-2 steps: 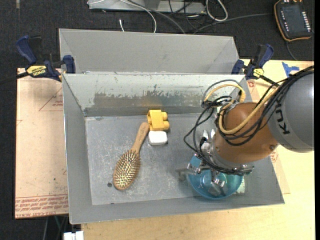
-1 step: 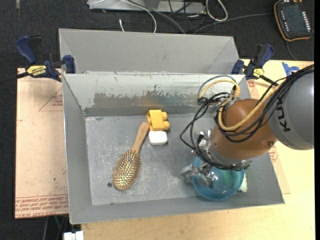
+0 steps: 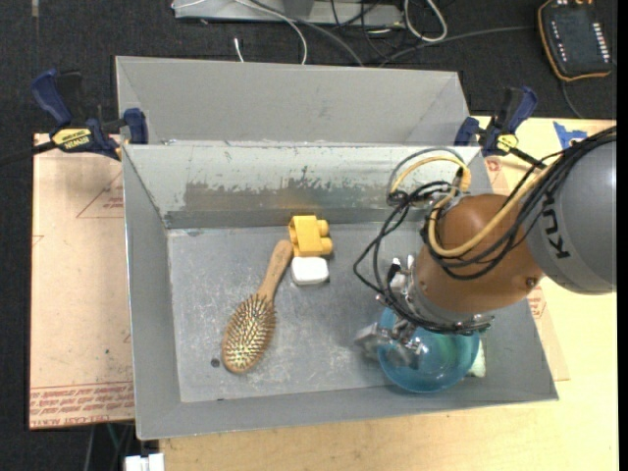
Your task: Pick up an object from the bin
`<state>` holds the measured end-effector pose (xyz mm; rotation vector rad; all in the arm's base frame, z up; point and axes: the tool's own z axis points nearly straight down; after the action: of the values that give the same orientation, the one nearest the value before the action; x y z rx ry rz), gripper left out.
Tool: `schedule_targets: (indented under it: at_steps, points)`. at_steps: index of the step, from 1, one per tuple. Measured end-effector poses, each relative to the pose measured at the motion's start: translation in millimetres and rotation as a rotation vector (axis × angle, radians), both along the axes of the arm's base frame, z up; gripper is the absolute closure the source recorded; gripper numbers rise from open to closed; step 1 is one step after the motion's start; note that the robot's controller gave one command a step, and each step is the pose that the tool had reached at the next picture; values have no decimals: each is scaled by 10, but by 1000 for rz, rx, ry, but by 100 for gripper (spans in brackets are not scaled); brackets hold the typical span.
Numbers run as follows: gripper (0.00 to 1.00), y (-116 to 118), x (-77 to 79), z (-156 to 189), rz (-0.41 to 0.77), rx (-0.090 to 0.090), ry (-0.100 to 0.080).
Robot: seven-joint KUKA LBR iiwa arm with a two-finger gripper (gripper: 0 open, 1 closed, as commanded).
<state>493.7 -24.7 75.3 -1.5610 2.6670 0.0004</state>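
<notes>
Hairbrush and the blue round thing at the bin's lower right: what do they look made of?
Hairbrush: likely wood, with a matt pale tan handle and head; the bristle material is unclear. Blue round thing: see-through and glossy, probably plastic, possibly glass.

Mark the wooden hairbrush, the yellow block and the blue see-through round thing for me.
wooden hairbrush (image 3: 257, 312), camera view, top of its bristle head.
yellow block (image 3: 308, 235), camera view, its middle.
blue see-through round thing (image 3: 442, 363), camera view, its near side.
</notes>
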Motion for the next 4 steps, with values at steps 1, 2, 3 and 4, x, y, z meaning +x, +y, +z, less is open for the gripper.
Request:
schedule_targets:
  at_steps: [1, 2, 3, 4]
  points:
    - [100, 19, 1, 73, 1, 3, 0]
    - [100, 35, 9, 167, 1, 6, -4]
    - [100, 47, -2, 330, 0, 8, 0]
    - [100, 49, 0, 559, -2, 8, 0]
